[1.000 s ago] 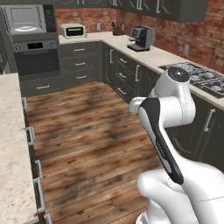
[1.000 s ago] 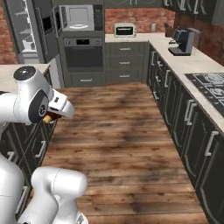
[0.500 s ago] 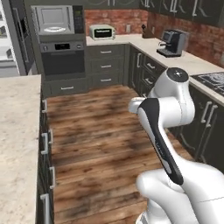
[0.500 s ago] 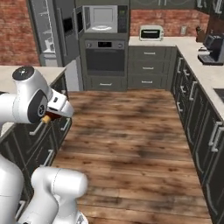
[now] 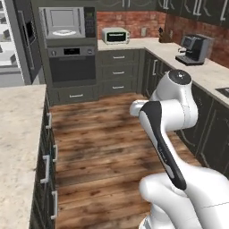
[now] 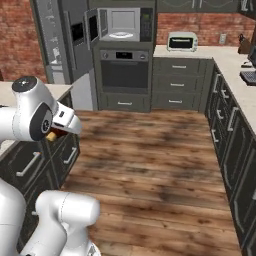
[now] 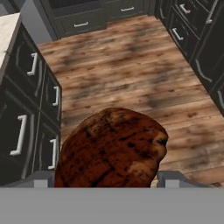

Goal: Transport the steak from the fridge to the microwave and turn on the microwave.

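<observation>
The steak (image 7: 111, 148) is carried in the pincer (image 7: 105, 177), clenched between the two finger tips whose grey ends are seen at either side of the meat in the hand view; its long axis is pointed out of the jaws, running out between the fingers. In the right base view a sliver of it (image 6: 52, 135) is glimpsed under the white hand, held close against the arm and over the floor beside the island's drawer fronts.

The relation that matters now: the microwave (image 6: 122, 23) is seen straight ahead and well apart, high in the tall cabinet over the oven (image 6: 124, 70), its door swung open to the left and the white turntable (image 6: 120, 35) bared. It is also seen in the left base view (image 5: 67, 22), next to the fridge (image 5: 11, 40). The steak is held low, so a reach forward and upward is judged to be called for once the base is brought near.

Against the frames of a second ago, the whole scene is shifted: the microwave wall is brought to the centre and made larger, a camera move with the base. The arm's pose is unchanged.
</observation>
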